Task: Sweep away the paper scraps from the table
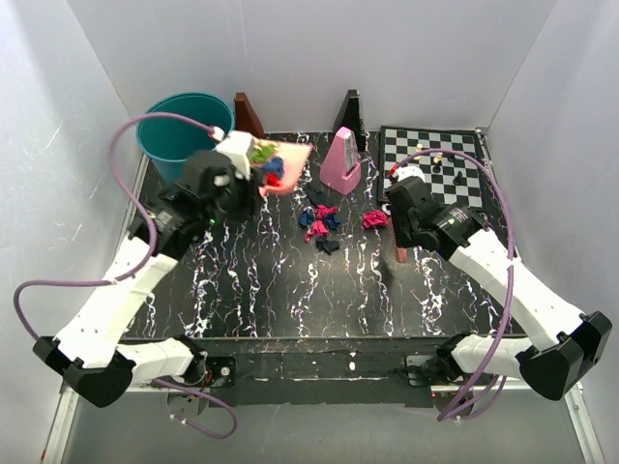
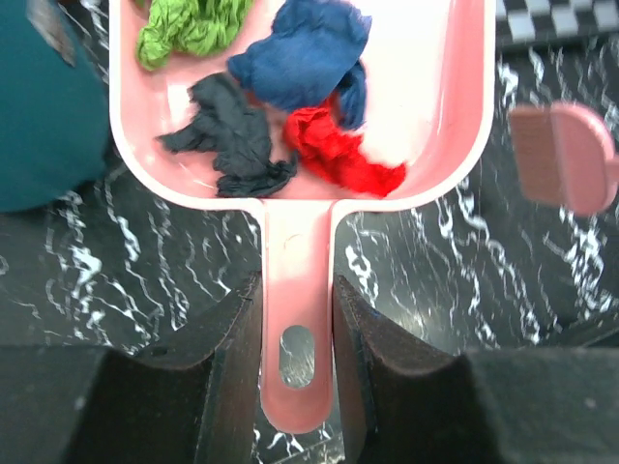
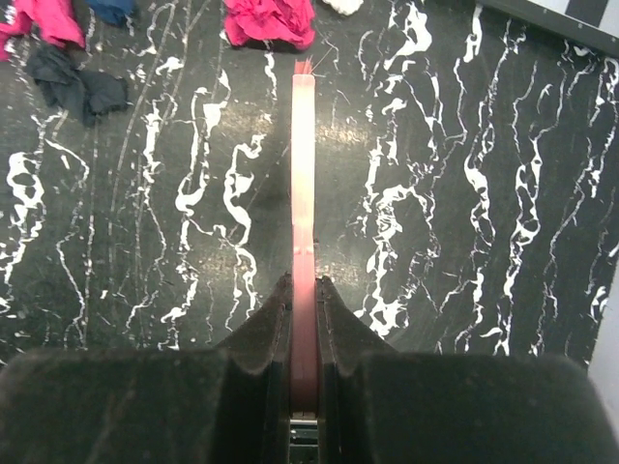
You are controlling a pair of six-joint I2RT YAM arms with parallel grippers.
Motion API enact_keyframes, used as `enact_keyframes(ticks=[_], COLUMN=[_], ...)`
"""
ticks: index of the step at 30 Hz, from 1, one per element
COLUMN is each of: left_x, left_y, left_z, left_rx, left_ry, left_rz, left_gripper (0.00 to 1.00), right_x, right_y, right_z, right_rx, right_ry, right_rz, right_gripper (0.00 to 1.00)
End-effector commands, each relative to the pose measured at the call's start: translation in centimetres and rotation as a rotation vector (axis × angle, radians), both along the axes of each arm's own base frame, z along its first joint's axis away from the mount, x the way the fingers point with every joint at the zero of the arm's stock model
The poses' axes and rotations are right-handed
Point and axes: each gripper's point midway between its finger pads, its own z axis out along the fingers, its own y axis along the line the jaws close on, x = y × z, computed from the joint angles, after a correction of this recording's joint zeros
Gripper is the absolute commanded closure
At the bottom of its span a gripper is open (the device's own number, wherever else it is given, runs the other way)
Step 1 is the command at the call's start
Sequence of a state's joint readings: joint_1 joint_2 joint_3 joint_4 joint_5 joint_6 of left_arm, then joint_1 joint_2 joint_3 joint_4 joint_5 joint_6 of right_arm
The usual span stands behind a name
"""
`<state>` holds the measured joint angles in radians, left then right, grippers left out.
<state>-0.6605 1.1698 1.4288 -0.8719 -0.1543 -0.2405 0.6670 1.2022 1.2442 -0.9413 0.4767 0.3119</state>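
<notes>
My left gripper is shut on the handle of the pink dustpan. The pan holds green, dark blue, dark grey and red paper scraps. In the top view the dustpan is just right of the teal bucket. My right gripper is shut on a thin pink brush, seen edge-on, whose tip is close to a magenta scrap. More scraps lie mid-table on the black veined table.
A pink wedge-shaped object stands right of the dustpan. A chessboard with small pieces lies at the back right. A brown object and a black one stand at the back wall.
</notes>
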Motion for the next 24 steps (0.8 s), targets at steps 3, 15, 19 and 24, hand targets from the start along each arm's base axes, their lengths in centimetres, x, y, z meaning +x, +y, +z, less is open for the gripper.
enact_keyframes(ticks=[3, 15, 19, 24], left_x=[3.4, 12.4, 13.6, 13.5], left_y=[3.2, 11.7, 14.3, 14.3], left_z=[5.3, 10.3, 9.3, 10.1], left_rx=[-0.146, -1.043, -1.356, -1.406], left_ry=[0.037, 0.182, 0.199, 0.191], left_rz=[0.04, 0.09, 0.067, 0.0], left_gripper=[1.0, 1.0, 1.0, 1.0], right_x=[0.5, -0.6, -0.8, -0.8], right_y=[1.7, 2.9, 2.7, 2.6], right_z=[1.9, 2.3, 2.5, 2.6], right_rx=[0.113, 0.189, 0.192, 0.191], right_ry=[-0.082, -0.084, -0.095, -0.098], right_rz=[0.063, 0.152, 0.15, 0.148], right_gripper=[0.99, 0.99, 0.99, 0.99])
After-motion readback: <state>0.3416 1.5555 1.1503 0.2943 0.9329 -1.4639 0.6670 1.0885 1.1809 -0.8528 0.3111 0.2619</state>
